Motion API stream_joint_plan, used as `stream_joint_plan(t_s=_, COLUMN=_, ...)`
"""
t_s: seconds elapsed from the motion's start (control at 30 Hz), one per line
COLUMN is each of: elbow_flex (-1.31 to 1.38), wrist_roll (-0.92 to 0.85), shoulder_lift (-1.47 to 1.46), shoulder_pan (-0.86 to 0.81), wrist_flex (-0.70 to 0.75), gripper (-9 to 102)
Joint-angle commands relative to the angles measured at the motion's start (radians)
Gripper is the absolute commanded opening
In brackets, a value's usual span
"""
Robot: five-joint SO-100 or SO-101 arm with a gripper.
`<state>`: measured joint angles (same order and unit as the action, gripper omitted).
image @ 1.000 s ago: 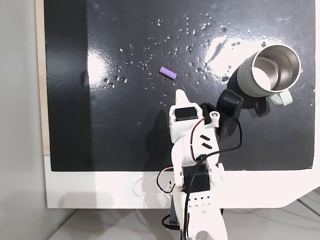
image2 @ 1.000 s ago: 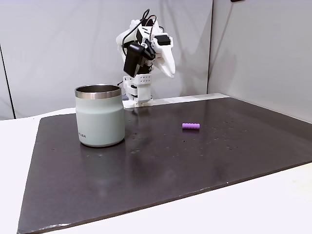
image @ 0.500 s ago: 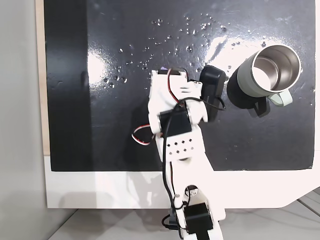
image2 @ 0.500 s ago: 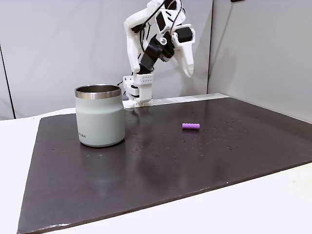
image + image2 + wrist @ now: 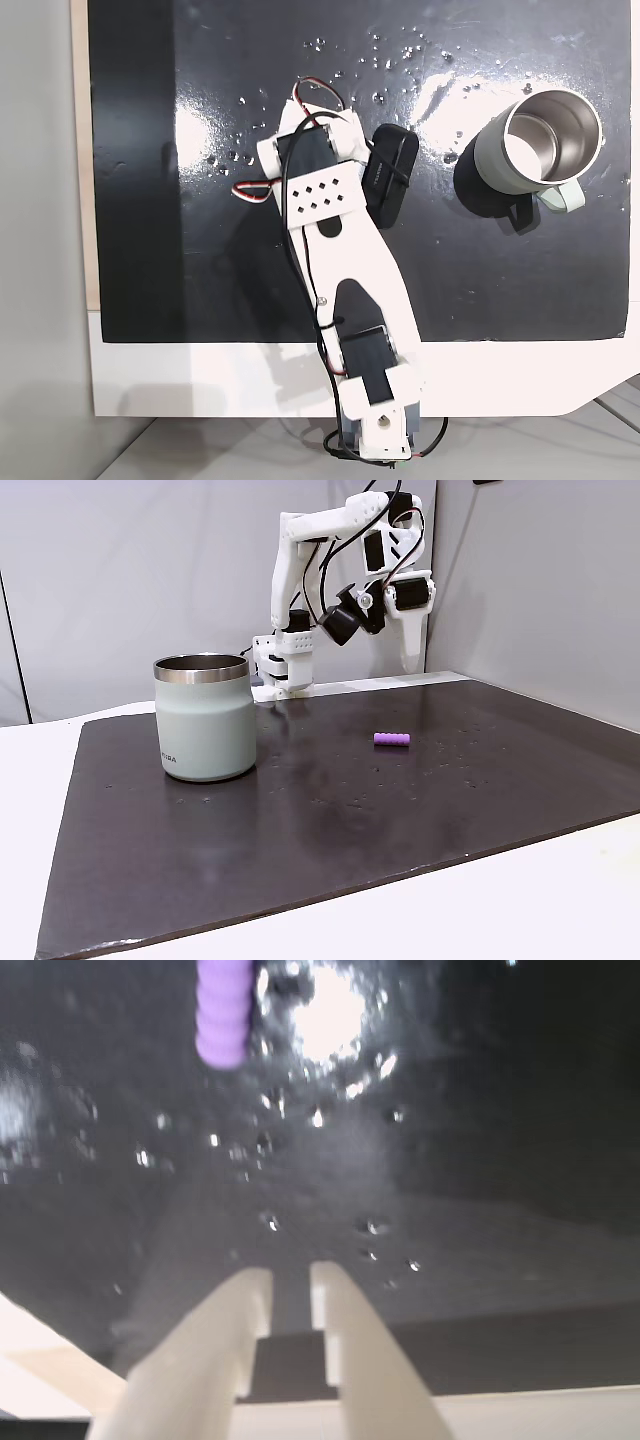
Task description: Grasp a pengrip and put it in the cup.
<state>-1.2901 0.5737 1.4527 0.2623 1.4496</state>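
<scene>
The pengrip (image 5: 391,739) is a small purple ribbed cylinder lying on the black mat, well to the right of the cup in the side fixed view. The wrist view has the pengrip (image 5: 222,1010) at the top edge. My gripper (image 5: 409,665) hangs pointing down, above the mat and behind the pengrip, apart from it. In the wrist view the gripper (image 5: 291,1272) has its two white fingers almost together with nothing between them. The grey-green cup (image 5: 550,140) stands upright at the mat's far right in the top-down fixed view. My arm (image 5: 330,200) covers the pengrip there.
The black mat (image 5: 300,820) is glossy and dotted with small droplets around the pengrip. A white table edge (image 5: 200,380) borders the mat near the arm's base (image 5: 375,430). Grey walls stand behind the table (image 5: 120,580).
The arm has unfolded from near its base and reached further out over the mat. The gripper moved from above the mat nearer the base to over the pengrip's area. Pengrip and cup stayed put.
</scene>
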Motion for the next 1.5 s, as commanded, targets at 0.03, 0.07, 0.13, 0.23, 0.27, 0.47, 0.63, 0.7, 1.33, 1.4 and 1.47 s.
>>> stream_joint_plan(t_s=0.03, elbow_flex=0.141, wrist_roll=0.012, shoulder_lift=-0.084, shoulder_pan=-0.038, wrist_flex=0.055, gripper=2)
stream_joint_plan(t_s=0.07, elbow_flex=0.153, wrist_roll=0.020, shoulder_lift=-0.101, shoulder_pan=-0.043, wrist_flex=0.064, gripper=5)
stream_joint_plan(t_s=0.13, elbow_flex=0.160, wrist_roll=0.031, shoulder_lift=-0.124, shoulder_pan=-0.051, wrist_flex=0.069, gripper=11)
stream_joint_plan(t_s=0.23, elbow_flex=0.184, wrist_roll=0.037, shoulder_lift=-0.163, shoulder_pan=-0.058, wrist_flex=0.081, gripper=18)
stream_joint_plan(t_s=0.27, elbow_flex=0.199, wrist_roll=0.037, shoulder_lift=-0.179, shoulder_pan=-0.061, wrist_flex=0.087, gripper=19)
stream_joint_plan(t_s=0.47, elbow_flex=0.258, wrist_roll=0.038, shoulder_lift=-0.259, shoulder_pan=-0.066, wrist_flex=0.101, gripper=19)
stream_joint_plan(t_s=0.63, elbow_flex=0.282, wrist_roll=0.040, shoulder_lift=-0.324, shoulder_pan=-0.086, wrist_flex=0.101, gripper=19)
stream_joint_plan(t_s=0.7, elbow_flex=0.293, wrist_roll=0.040, shoulder_lift=-0.354, shoulder_pan=-0.098, wrist_flex=0.101, gripper=18)
stream_joint_plan(t_s=1.33, elbow_flex=0.413, wrist_roll=0.034, shoulder_lift=-0.546, shoulder_pan=-0.109, wrist_flex=0.101, gripper=8)
stream_joint_plan(t_s=1.4, elbow_flex=0.416, wrist_roll=0.023, shoulder_lift=-0.560, shoulder_pan=-0.109, wrist_flex=0.103, gripper=4)
stream_joint_plan(t_s=1.47, elbow_flex=0.414, wrist_roll=0.018, shoulder_lift=-0.566, shoulder_pan=-0.114, wrist_flex=0.104, gripper=2)
